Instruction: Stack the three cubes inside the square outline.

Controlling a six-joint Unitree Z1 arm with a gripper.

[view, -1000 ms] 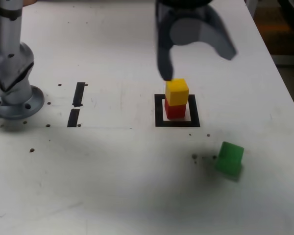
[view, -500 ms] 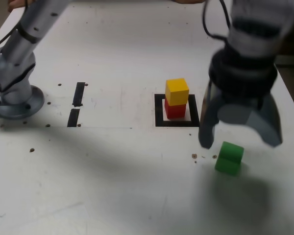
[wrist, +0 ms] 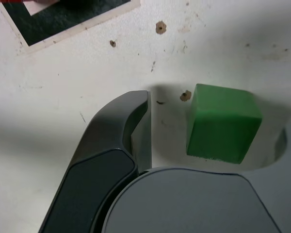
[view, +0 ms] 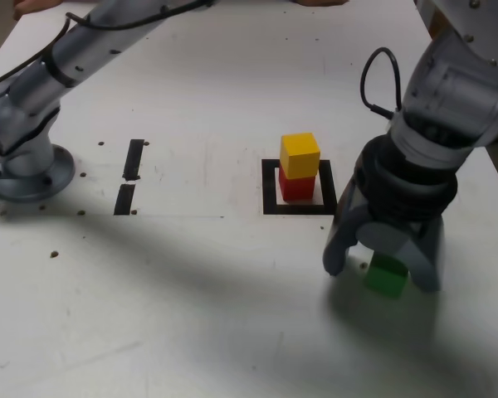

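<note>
I read this as the third pick: the yellow cube (view: 300,155) already sits on the red cube (view: 296,186) inside the square outline (view: 270,186), so only the green cube (view: 388,276) is left to fetch. It rests on the white desk (view: 191,298) near the stack, at about 4 o'clock from the outline in the exterior view. My end effector (view: 382,269) is spread wide and holds nothing; it is low over the green cube with a finger on either side. In the wrist view the green cube (wrist: 222,122) lies between the fingers, nearer one than the other, with a clear gap to the dark finger (wrist: 136,126) and no contact that I can see. The cube also looks turned a little against the fingers, so I would expect it to twist as they come together. Next I judge I should settle a touch lower if needed, centre the cube, then close gently, lift straight up, and carry it toward 10 o'clock to set it squarely on the yellow one without nudging the stack.
</note>
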